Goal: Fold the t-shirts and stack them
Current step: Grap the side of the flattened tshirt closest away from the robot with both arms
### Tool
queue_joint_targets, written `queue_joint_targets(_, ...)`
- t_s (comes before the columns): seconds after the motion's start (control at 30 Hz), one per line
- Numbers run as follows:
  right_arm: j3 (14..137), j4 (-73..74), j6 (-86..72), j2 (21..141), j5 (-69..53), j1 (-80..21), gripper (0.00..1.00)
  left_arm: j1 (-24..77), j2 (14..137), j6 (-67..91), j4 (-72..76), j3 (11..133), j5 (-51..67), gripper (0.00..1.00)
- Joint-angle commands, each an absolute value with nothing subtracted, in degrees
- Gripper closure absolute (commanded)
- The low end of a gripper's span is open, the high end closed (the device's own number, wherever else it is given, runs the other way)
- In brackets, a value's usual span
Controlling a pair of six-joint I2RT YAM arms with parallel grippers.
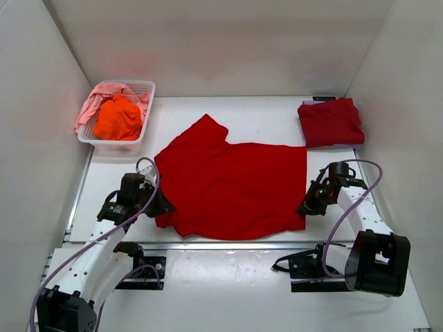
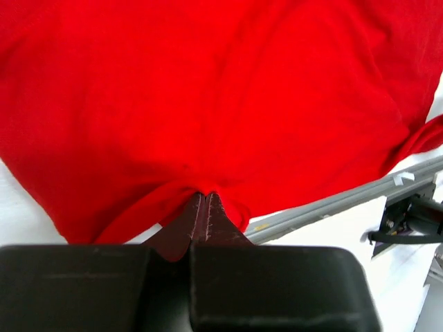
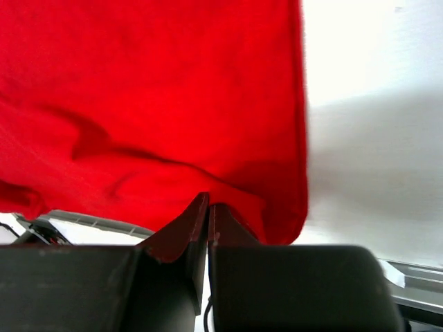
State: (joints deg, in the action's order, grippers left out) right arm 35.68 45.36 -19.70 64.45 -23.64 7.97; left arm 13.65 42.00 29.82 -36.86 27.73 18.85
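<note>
A red t-shirt (image 1: 235, 183) lies spread on the white table, one sleeve pointing to the back left. My left gripper (image 1: 161, 207) is shut on the shirt's near left edge; in the left wrist view (image 2: 205, 196) the cloth (image 2: 208, 90) bunches between its closed tips. My right gripper (image 1: 305, 209) is shut on the shirt's near right corner; in the right wrist view (image 3: 208, 200) the cloth (image 3: 152, 90) puckers at the closed tips. A folded dark red t-shirt (image 1: 330, 122) lies at the back right.
A white basket (image 1: 142, 133) at the back left holds an orange shirt (image 1: 118, 117) and a pink shirt (image 1: 93, 104). White walls enclose the table on three sides. A grey rail (image 1: 228, 245) runs along the near edge by the arm bases.
</note>
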Motion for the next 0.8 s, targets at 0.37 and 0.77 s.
queue_joint_targets(0.37, 39.7, 41.4, -16.6, 69.5, -23.9, 13.6, 1.0, 5.2, 53.5, 23.3, -30.8, 39.2, 15.2, 1.0)
queue_joint_targets(0.77, 43.9, 37.3, -15.7, 78.2, -24.8, 13.4, 1.0, 3.9, 63.5, 21.9, -25.0, 42.0, 14.4, 1.0)
